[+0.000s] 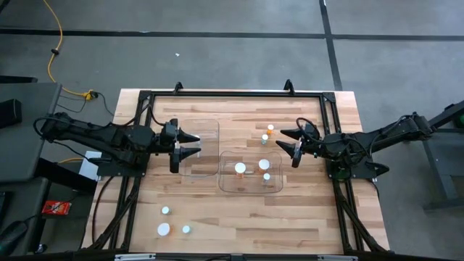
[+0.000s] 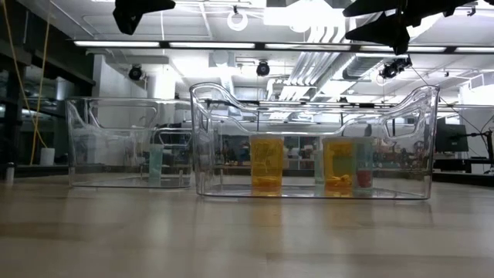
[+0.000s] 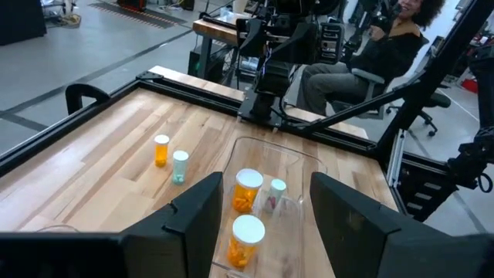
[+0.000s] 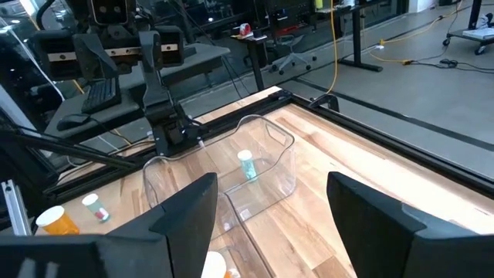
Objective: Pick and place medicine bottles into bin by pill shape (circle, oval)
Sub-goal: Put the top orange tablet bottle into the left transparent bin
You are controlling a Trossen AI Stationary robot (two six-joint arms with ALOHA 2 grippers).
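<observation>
Two clear plastic bins stand mid-table. The right-hand bin point(image 1: 250, 188) holds two amber bottles point(image 3: 248, 191) point(image 3: 245, 239) and a small white-capped one point(image 3: 276, 193), all upright. The left-hand bin point(image 1: 210, 127) holds one pale green bottle point(image 4: 247, 164). An amber bottle point(image 1: 270, 127) and a pale green one point(image 1: 265, 136) stand on the wood behind the right-hand bin. Three white-capped bottles point(image 1: 165, 210) point(image 1: 164, 229) point(image 1: 186, 229) stand near the front left. My left gripper point(image 1: 190, 143) is open and empty above the left-hand bin. My right gripper point(image 1: 290, 140) is open and empty, raised beside the two loose far bottles.
A black frame point(image 1: 232, 93) runs round the wooden table top. A person point(image 3: 386, 46) sits on a chair beyond the table's right side. Bare wood point(image 1: 290, 225) lies at the front right.
</observation>
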